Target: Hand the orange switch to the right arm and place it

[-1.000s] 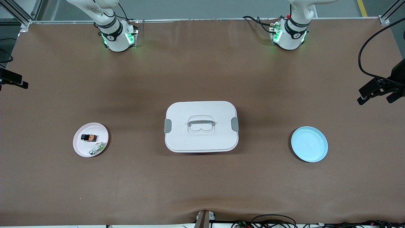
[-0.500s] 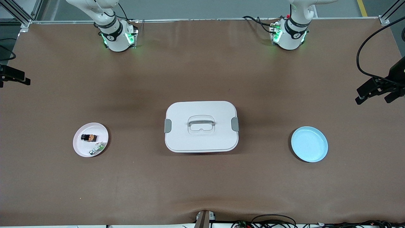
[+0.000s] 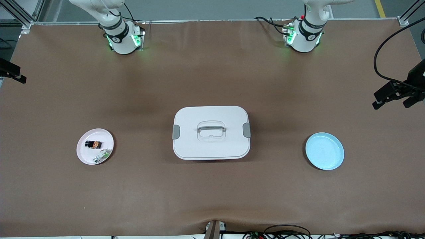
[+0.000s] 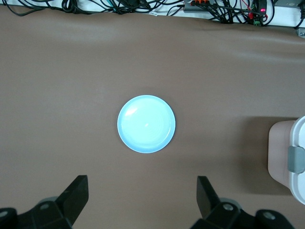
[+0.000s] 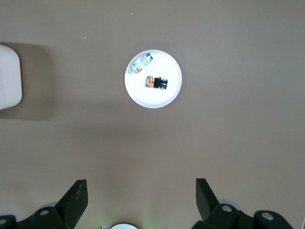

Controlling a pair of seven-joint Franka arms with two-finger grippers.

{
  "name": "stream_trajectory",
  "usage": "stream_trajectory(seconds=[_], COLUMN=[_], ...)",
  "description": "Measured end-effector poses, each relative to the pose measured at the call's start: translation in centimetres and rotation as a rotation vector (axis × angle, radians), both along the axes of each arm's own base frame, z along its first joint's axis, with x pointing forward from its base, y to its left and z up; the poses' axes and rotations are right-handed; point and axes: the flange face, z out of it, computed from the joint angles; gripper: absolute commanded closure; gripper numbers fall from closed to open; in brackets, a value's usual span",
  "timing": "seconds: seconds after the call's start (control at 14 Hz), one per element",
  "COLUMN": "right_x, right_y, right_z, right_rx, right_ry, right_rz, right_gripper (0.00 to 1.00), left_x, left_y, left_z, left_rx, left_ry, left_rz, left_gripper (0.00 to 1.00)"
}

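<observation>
Left arm's black two-finger gripper [image 4: 143,200] — raised high over the brown table [image 3: 212,199] at that arm's own end, fingers spread wide, nothing between them. Right arm's black two-finger gripper [image 5: 141,200] — likewise high over the table at its end, fingers wide apart, empty. The left arm waits; the right arm is rising slowly.

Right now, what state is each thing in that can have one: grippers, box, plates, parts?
left gripper: open, empty, high over the blue plate
right gripper: open, empty, high over the pink plate
white box: lid on
pink plate: holds both parts
orange switch: lying on the pink plate
green-white part: lying on the pink plate
blue plate: empty
</observation>
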Motion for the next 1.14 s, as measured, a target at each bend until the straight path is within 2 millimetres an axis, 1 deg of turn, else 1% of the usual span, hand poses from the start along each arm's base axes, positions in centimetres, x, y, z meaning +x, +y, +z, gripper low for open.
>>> stream_trajectory(seconds=[0.29,0.43,0.64,1.14], right_x=[-1.1,-1.5,-1.6,-1.6], right_y=[0.0,-0.1,0.0,0.0], right_z=[-0.1,-0.1,-0.3,-0.3], right_rx=[-0.003,-0.002,-0.003,-0.003], right_ry=[-0.041,-0.039,-0.033,-0.031], right_rz=[-0.007,-0.055,-0.122,-0.145], right_gripper=[0.00,0.00,0.00,0.00], left_x=[0.0,0.0,0.0,0.0], left_y=[-0.1,-0.1,-0.1,-0.1], left_z=[0.0,0.0,0.0,0.0], left_rx=[0.000,0.000,0.000,0.000], left_ry=[0.000,0.000,0.000,0.000], left_rz=[-0.001,-0.002,-0.002,-0.002], left_gripper=[0.00,0.00,0.00,0.00])
